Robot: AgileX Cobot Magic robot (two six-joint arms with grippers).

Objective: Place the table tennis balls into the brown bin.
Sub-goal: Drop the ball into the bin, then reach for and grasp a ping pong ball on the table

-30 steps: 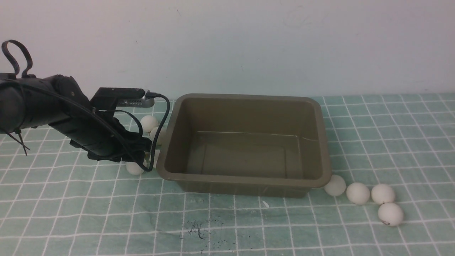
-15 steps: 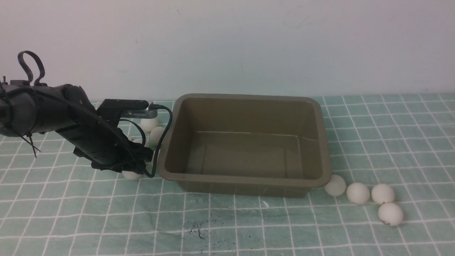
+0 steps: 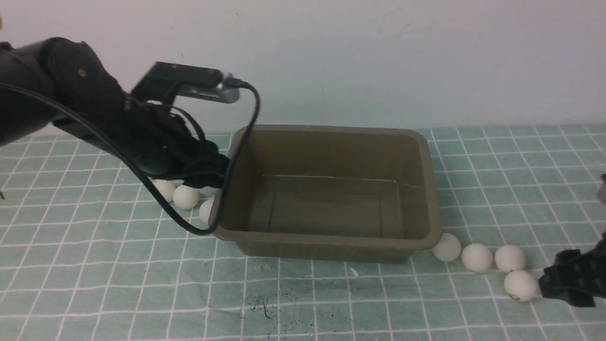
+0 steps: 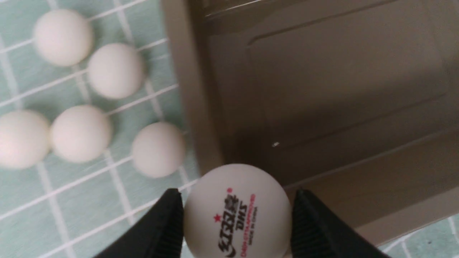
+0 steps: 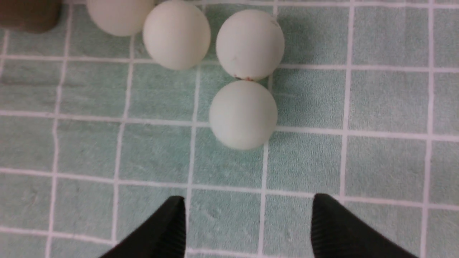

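- The table tennis ball being worked, the one with red and black print, was pinched between the left fingers. One pad pressed each side of its widest part, probably to stop the smooth sphere from squirting free.
- It hung raised over the left rim of the brown bin, partly above the inside and partly above the edge. A release there might have bounced it off the rim, so a little more travel inward seemed needed.
- The bin's floor showed bare, with no ball in it, so the task looked barely begun.
- Five loose balls lay on the bench just beside the bin's left wall. Some touched one another, and all seemed within easy reach of the left arm.
- Four other balls sat off the bin's near right corner, the first tucked close against that corner.
- The right fingers were spread and empty, low over the bench. They pointed at the nearest ball of that group with a gap left, apparently lined up so it could pass between them.
- A black cable from the left wrist camera drooped across the bin's left corner and might have brushed the rim.
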